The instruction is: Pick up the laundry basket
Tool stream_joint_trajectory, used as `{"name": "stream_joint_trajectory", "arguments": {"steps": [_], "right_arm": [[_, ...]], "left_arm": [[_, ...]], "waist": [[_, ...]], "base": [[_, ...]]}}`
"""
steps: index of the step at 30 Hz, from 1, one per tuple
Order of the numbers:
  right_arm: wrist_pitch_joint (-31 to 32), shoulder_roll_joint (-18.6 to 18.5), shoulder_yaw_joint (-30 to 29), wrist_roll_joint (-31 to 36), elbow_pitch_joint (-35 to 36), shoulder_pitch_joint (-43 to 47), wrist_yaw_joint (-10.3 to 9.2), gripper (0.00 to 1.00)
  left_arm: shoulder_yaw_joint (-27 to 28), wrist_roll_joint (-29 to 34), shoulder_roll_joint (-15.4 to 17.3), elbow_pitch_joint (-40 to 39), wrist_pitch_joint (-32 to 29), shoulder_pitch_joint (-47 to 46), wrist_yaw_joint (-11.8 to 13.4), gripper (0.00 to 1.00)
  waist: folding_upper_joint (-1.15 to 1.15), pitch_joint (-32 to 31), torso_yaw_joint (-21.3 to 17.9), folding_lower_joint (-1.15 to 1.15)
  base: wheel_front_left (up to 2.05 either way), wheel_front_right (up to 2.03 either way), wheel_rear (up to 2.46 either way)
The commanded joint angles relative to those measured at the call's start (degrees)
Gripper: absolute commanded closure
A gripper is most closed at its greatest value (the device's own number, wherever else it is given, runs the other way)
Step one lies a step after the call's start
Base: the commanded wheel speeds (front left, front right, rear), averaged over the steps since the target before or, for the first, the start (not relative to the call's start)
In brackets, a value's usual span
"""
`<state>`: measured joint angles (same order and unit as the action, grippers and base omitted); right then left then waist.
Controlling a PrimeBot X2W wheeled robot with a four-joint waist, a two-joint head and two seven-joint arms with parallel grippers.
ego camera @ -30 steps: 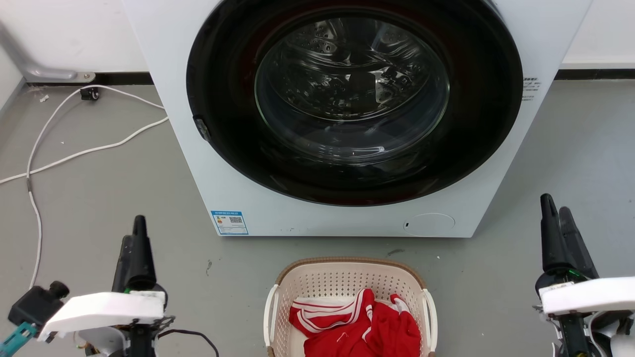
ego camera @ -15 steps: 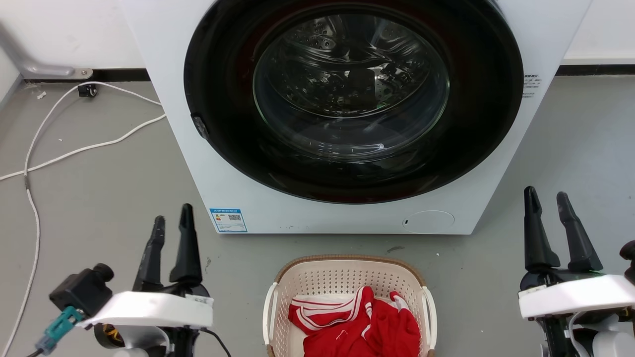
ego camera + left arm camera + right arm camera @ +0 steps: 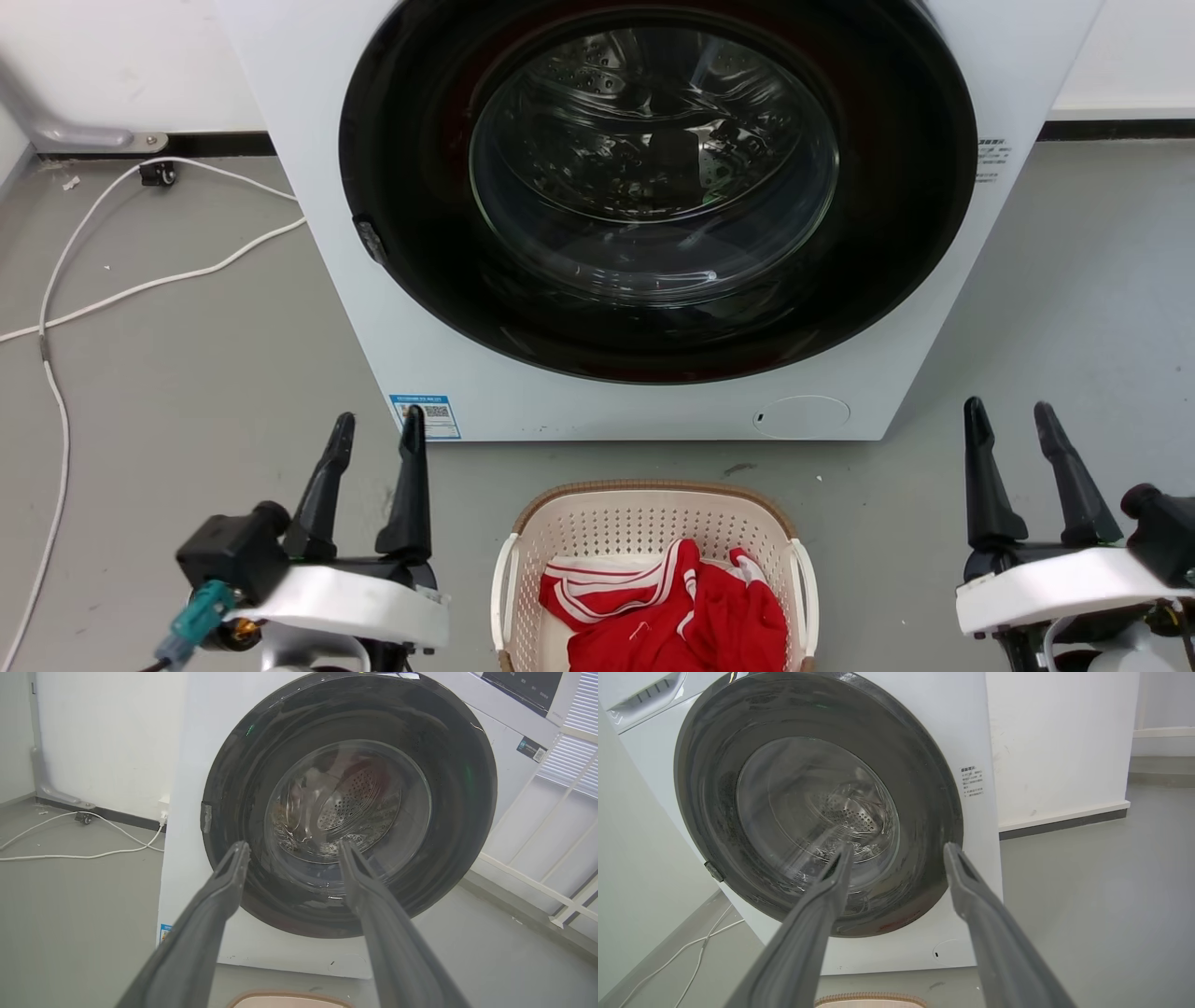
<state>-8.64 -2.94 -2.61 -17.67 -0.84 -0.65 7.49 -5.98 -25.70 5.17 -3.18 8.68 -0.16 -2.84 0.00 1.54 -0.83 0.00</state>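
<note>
The laundry basket point(image 3: 597, 537), cream-white and perforated with a brown rim and white side handles, stands on the floor at the bottom centre of the head view, holding a red and white garment point(image 3: 667, 616). My left gripper point(image 3: 378, 422) hovers open to the basket's left, nothing between its fingers. Well off to the basket's right, my right gripper point(image 3: 1008, 411) is open and empty too. The basket's brown rim point(image 3: 289, 996) peeks in at the bottom of the left wrist view below the left gripper point(image 3: 292, 847), and the rim point(image 3: 871, 997) also shows below the right gripper point(image 3: 899, 847).
A white front-loading washing machine point(image 3: 653, 215) with a shut dark round door stands just behind the basket. White cables point(image 3: 112, 280) trail over the grey floor at left. A wall and baseboard run along the back.
Both grippers have stayed open. The left gripper has moved right toward the basket; the right gripper has shifted slightly left and down. The camera has shifted a little.
</note>
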Motion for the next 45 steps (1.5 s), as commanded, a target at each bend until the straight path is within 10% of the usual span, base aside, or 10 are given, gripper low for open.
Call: {"name": "stream_joint_trajectory", "arguments": {"steps": [1, 16, 45], "right_arm": [[-0.59, -0.06, -0.06, 1.78, -0.36, 0.11, 0.00, 0.00], [-2.62, -0.01, 0.57, 9.50, -4.03, 0.12, 0.00, 0.00], [-6.31, 0.09, 0.49, 13.36, -4.77, 0.19, -0.01, 0.00]], "left_arm": [[-1.09, 2.08, 0.94, -0.26, 0.51, 0.29, 0.51, 0.00], [-6.36, 8.42, 3.53, 1.83, 2.58, 0.68, 3.54, 0.00], [-0.61, 19.23, -1.86, 6.34, 6.31, 2.91, -3.09, 0.00]], "waist": [[0.00, -0.01, -0.02, 0.00], [0.00, -0.05, -0.38, 0.00], [0.00, 0.40, -1.00, 0.00]], "base": [[0.00, 0.00, 0.00], [0.00, 0.00, 0.00], [0.00, 0.00, 0.00]]}}
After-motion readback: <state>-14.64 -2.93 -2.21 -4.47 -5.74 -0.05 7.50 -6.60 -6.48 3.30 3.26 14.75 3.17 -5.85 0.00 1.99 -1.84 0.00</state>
